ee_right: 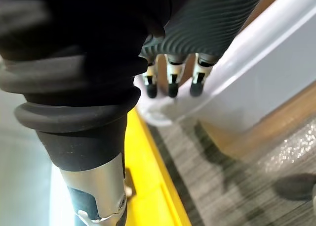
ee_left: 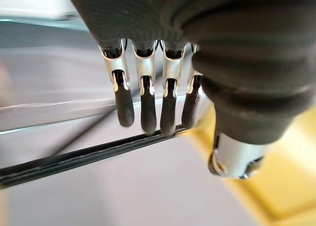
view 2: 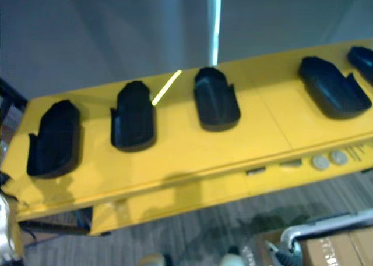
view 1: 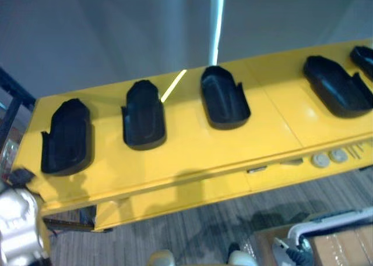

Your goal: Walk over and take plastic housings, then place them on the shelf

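5 black plastic housings on the yellow bench (view 1: 192, 155), in a row running left to right across the head views: housing 1 (view 1: 67, 137) at the left end, housing 2 (view 1: 144, 114), housing 3 (view 1: 224, 97), housing 4 (view 1: 337, 87), and housing 5 (view 1: 364, 59) cut off at the upper right corner. All lie apart from each other. Each is a matte, scoop-shaped shell with a rounded end and raised side walls.

Left robot hand (ee_left: 147, 102): fingers straight, hanging loose, nothing held or touched; a yellow bench surface shows at that frame's lower right.

Right robot hand (ee_right: 172, 75): fingers relaxed and empty, over the pale rim by the cardboard box, with a yellow edge at bottom centre.

2 pale round discs (view 1: 329, 158) sit on the bench's front ledge, right side. Cardboard box (view 1: 341, 245) at lower right.
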You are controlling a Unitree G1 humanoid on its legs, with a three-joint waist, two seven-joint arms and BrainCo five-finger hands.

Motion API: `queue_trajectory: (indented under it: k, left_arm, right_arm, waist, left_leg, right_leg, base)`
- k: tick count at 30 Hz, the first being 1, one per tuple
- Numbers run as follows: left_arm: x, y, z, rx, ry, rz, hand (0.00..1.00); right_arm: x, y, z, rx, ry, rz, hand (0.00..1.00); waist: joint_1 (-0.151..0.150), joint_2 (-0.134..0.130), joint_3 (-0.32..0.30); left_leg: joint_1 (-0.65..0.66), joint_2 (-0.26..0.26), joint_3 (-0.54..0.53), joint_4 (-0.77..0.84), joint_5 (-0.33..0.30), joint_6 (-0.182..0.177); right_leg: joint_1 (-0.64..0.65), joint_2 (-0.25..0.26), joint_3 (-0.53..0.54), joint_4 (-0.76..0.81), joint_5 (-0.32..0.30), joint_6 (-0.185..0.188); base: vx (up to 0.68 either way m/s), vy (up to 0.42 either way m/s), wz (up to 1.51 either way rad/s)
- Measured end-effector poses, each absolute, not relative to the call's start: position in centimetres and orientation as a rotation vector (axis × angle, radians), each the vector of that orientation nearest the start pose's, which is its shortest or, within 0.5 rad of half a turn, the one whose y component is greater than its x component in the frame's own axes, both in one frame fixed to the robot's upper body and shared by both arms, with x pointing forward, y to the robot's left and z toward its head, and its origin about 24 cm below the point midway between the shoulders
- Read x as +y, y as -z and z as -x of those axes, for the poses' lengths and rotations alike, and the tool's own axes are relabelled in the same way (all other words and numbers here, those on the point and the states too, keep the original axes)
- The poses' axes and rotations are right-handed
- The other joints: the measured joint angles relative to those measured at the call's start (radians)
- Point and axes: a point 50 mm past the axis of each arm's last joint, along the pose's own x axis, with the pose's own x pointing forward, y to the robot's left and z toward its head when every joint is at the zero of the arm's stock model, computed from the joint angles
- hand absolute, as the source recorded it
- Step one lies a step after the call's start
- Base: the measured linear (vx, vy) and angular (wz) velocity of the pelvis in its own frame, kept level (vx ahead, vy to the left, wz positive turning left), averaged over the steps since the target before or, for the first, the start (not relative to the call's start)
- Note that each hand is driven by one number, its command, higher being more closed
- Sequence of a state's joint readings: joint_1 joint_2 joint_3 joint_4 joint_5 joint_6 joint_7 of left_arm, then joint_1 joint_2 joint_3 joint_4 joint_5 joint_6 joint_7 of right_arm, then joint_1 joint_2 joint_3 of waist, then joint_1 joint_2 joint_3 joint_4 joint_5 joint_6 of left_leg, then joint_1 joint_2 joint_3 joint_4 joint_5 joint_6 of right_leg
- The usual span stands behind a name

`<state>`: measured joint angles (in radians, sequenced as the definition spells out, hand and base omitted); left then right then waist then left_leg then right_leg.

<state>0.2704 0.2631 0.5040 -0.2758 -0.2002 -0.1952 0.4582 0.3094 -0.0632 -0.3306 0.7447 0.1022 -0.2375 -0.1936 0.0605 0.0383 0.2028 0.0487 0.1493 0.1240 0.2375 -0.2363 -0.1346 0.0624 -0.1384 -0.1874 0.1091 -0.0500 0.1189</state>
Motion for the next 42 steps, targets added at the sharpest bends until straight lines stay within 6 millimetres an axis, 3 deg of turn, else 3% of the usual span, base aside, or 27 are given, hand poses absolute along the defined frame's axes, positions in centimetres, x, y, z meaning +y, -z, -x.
queue_trajectory:
  k: [1,4,10,14,20,25,35,42]
  left_arm:
    - [31.0,-9.2,-14.7,-0.271,-0.825,-0.123,1.00]
    - [28.3,-6.8,-14.0,-0.174,-0.689,0.026,1.00]
    - [26.4,-5.1,-14.3,-0.098,-0.591,0.064,1.00]
    - [25.9,-4.0,-15.0,-0.049,-0.568,0.081,1.00]
    - [26.4,-3.0,-17.0,-0.002,-0.563,0.075,1.00]
    - [27.1,-3.1,-18.3,-0.001,-0.570,0.063,1.00]
    - [29.0,-1.8,-19.5,0.061,-0.660,0.062,1.00]
    - [32.3,-0.9,-18.9,0.126,-0.776,0.012,1.00]
  right_arm:
    - [-24.9,12.8,-6.5,0.781,0.671,-0.014,0.00]
    - [-24.7,12.8,-6.6,0.778,0.669,-0.020,0.00]
    - [-24.7,13.0,-6.5,0.793,0.658,-0.015,0.00]
    - [-25.5,13.0,-6.3,0.803,0.662,0.009,0.00]
    - [-26.3,12.4,-7.8,0.749,0.654,0.030,0.00]
    - [-26.3,12.5,-7.8,0.750,0.637,0.026,0.00]
    - [-26.8,12.4,-7.7,0.753,0.624,0.036,0.00]
    - [-27.2,12.2,-7.6,0.755,0.626,0.055,0.00]
  waist:
    - [0.009,-0.013,-0.007]
    - [0.010,-0.023,-0.012]
    - [0.005,-0.016,-0.009]
    - [-0.009,0.003,-0.004]
    - [-0.021,0.016,-0.007]
    - [-0.023,0.017,-0.007]
    - [-0.053,0.017,-0.009]
    - [-0.071,0.010,-0.023]
  left_leg:
    - [0.000,-0.004,-0.020,0.000,0.000,0.001]
    - [-0.017,-0.023,-0.052,0.019,-0.006,0.015]
    - [-0.051,-0.028,-0.059,0.052,-0.023,0.030]
    - [-0.053,-0.023,-0.054,0.051,-0.019,0.028]
    - [-0.051,-0.021,-0.025,0.050,-0.016,0.026]
    - [-0.032,-0.020,-0.004,0.049,-0.015,0.026]
    - [-0.030,-0.019,0.034,0.038,0.003,0.027]
    - [-0.029,-0.021,0.052,0.013,0.023,0.027]
  right_leg:
    - [0.019,-0.006,-0.011,-0.009,0.006,-0.001]
    - [0.041,-0.024,-0.038,-0.018,0.014,-0.003]
    - [0.035,-0.020,-0.039,-0.035,0.017,-0.007]
    - [0.028,-0.019,-0.037,-0.033,0.018,-0.006]
    - [0.009,-0.027,-0.029,-0.026,0.018,-0.006]
    - [0.004,-0.032,-0.026,-0.015,0.018,-0.005]
    - [-0.028,-0.036,0.007,0.003,0.030,0.015]
    - [-0.049,-0.036,0.024,0.001,0.043,0.019]
  base:
    - [-0.01,0.024,0.35]
    - [-0.04,0.048,0.37]
    - [-0.04,0.017,0.05]
    - [0.00,-0.002,-0.03]
    - [0.03,0.017,-0.11]
    - [0.01,0.010,-0.09]
    - [-0.06,-0.001,-0.12]
    - [-0.04,-0.010,-0.07]
